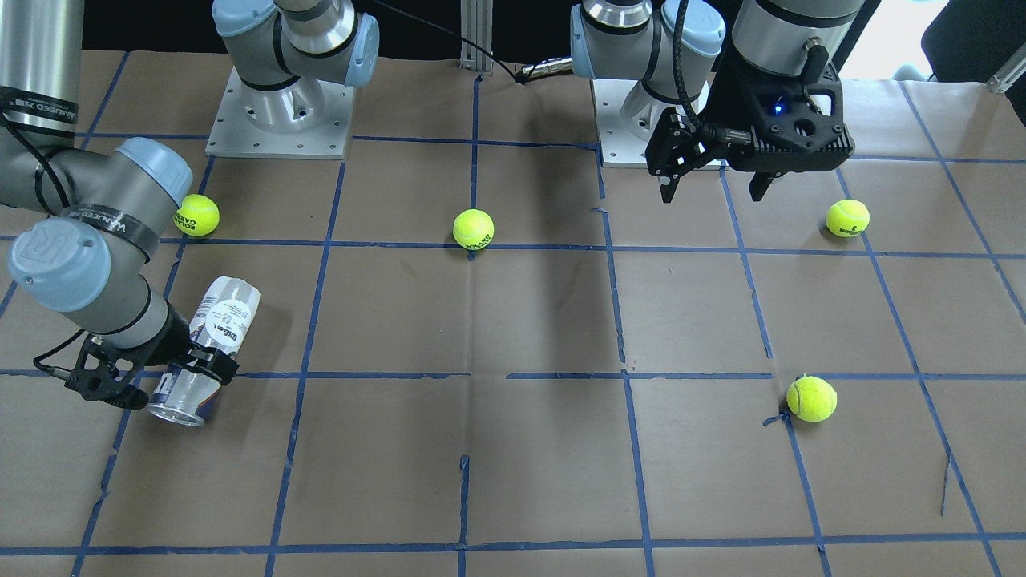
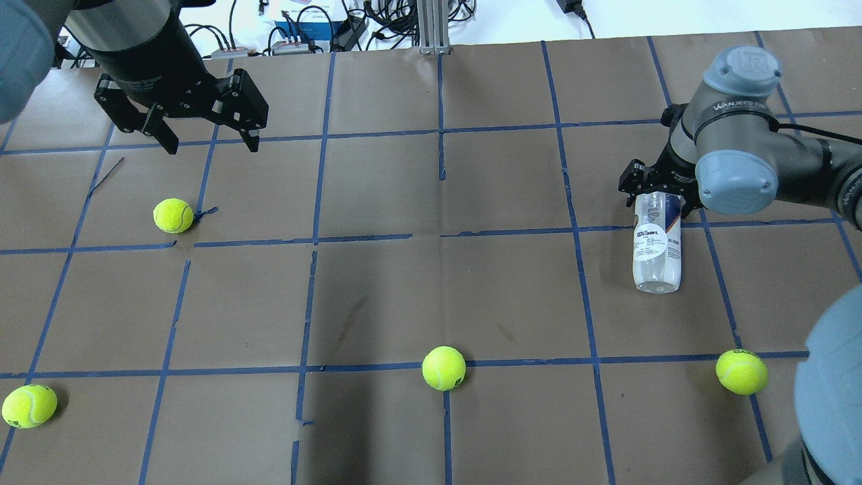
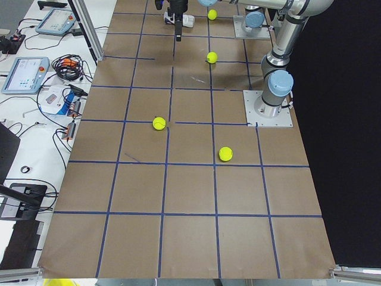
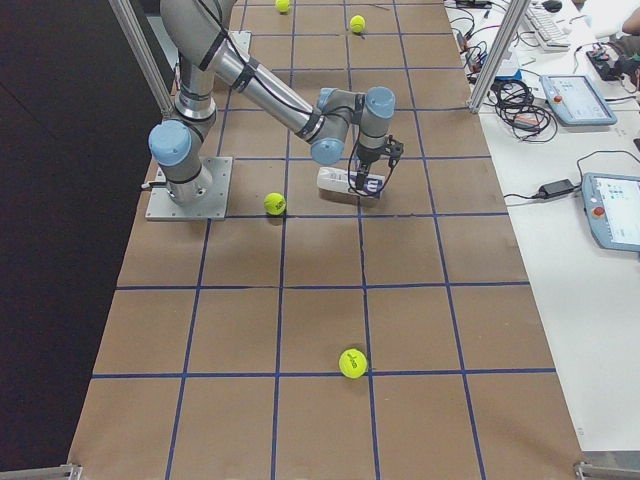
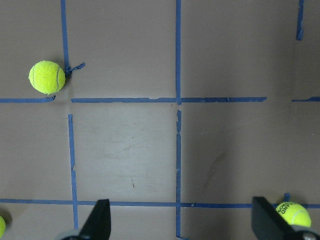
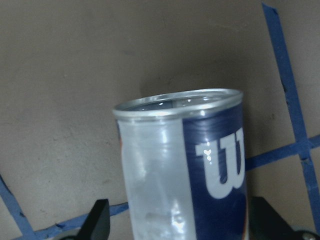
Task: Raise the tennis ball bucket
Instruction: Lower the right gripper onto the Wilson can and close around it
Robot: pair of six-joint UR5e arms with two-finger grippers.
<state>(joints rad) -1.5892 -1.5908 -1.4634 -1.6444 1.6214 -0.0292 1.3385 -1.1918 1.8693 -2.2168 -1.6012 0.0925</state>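
The tennis ball bucket [image 1: 226, 316] is a clear can with a white and navy Wilson label, lying on its side on the brown paper at the robot's right. It also shows in the overhead view [image 2: 656, 242] and the right wrist view [image 6: 200, 175], metal-rimmed mouth pointing away from the robot. My right gripper [image 1: 204, 365] [image 2: 658, 195] straddles the can near its mouth. Its fingers [image 6: 100, 222] are spread as wide as the open left gripper's and stand just outside the can's sides. My left gripper [image 1: 713, 188] [image 2: 205, 138] is open and empty, hovering above the table.
Several yellow-green tennis balls lie loose: one [image 1: 196, 215] near the right arm's elbow, one [image 1: 473, 229] at the middle, one [image 1: 847, 217] and one [image 1: 811, 398] on the left arm's side. The arm bases [image 1: 280, 112] stand at the table's robot edge.
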